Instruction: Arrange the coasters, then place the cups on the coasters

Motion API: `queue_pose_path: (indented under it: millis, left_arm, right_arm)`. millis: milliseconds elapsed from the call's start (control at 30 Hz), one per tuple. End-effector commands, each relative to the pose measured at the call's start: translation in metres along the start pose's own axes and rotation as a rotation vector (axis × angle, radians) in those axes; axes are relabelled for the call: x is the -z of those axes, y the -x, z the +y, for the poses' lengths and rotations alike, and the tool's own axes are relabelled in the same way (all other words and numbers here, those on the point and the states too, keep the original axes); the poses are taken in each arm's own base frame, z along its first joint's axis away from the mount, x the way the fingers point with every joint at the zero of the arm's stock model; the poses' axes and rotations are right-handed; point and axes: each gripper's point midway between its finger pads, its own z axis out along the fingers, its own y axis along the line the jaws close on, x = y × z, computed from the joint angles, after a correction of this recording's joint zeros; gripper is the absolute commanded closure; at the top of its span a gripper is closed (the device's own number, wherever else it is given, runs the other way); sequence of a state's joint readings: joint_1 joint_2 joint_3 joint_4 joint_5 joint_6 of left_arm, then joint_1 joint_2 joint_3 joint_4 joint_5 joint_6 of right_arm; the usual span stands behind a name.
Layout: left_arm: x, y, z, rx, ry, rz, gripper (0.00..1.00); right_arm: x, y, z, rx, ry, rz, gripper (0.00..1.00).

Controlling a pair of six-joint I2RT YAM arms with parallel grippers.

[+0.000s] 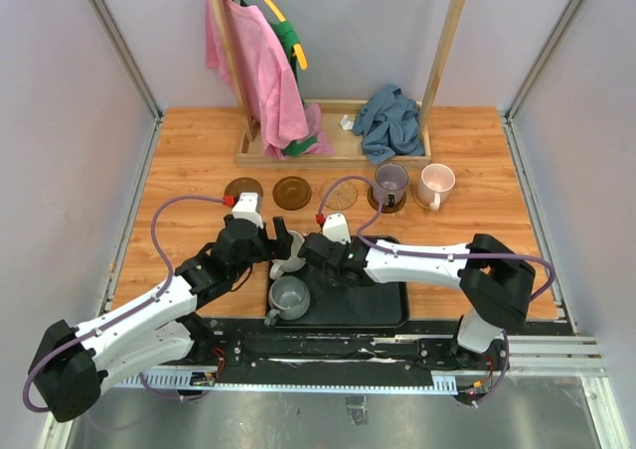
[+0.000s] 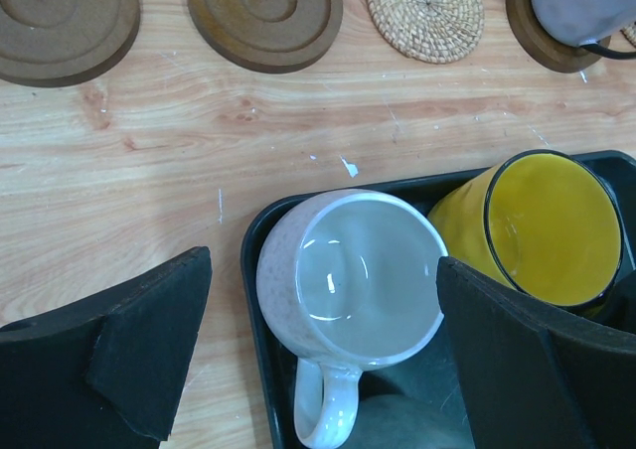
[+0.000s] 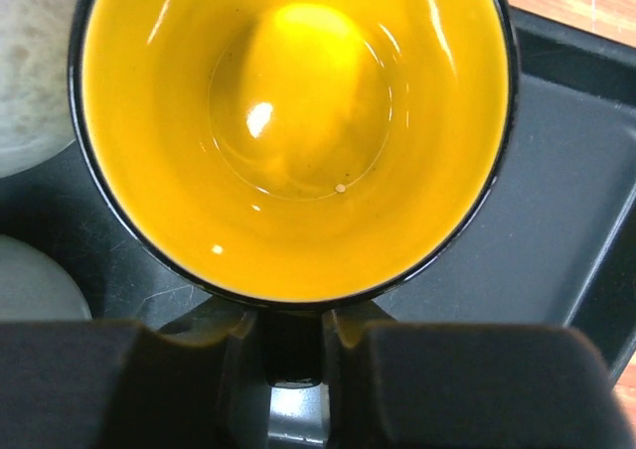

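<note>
Lying between pale walls (image 1: 60,72), the wooden table (image 1: 179,161) carries a black tray (image 1: 363,306).

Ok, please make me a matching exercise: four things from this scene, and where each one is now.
1 lilac mug
2 yellow mug
3 off-white mug
4 woven coaster

a in the black tray, near the open left gripper
b bare on the table
c on a dark brown coaster
d handle pinched by the right gripper

Pairs: 1-c, 2-d, 3-a, 4-b
</note>
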State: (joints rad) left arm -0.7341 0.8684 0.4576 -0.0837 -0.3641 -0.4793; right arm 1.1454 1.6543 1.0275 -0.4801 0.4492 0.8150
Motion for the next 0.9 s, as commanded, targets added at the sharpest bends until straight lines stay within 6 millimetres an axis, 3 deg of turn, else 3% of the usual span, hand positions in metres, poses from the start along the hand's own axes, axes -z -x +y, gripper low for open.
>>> queue_pose_path:
  millis: [0, 67, 400, 700, 867]
  left_arm:
    - [-0.003, -0.001, 0.002, 0.009, 0.005, -0.012, 0.00]
    - [-0.003, -0.001, 0.002, 0.009, 0.005, -0.012, 0.00]
    - [-0.004, 0.000, 0.001, 0.009, 0.001, -0.014, 0.00]
    - [-0.003, 0.004, 0.002, 0.017, 0.006, -0.028, 0.00]
    - [-0.004, 0.006, 0.003, 0.020, 0.015, -0.040, 0.00]
  right_arm:
    - [0.000, 0.011, -0.001, -0.002, -0.036, -0.046, 0.88]
    - [0.000, 0.012, -0.002, -0.005, -0.039, -0.046, 0.99]
    - [0.015, 0.027, -0.021, -0.012, -0.065, -0.135, 0.99]
    - [0.052, 0.081, -0.037, -0.027, -0.078, -0.339, 0.99]
    - [0.044, 0.111, -0.046, -0.064, -0.093, -0.361, 0.99]
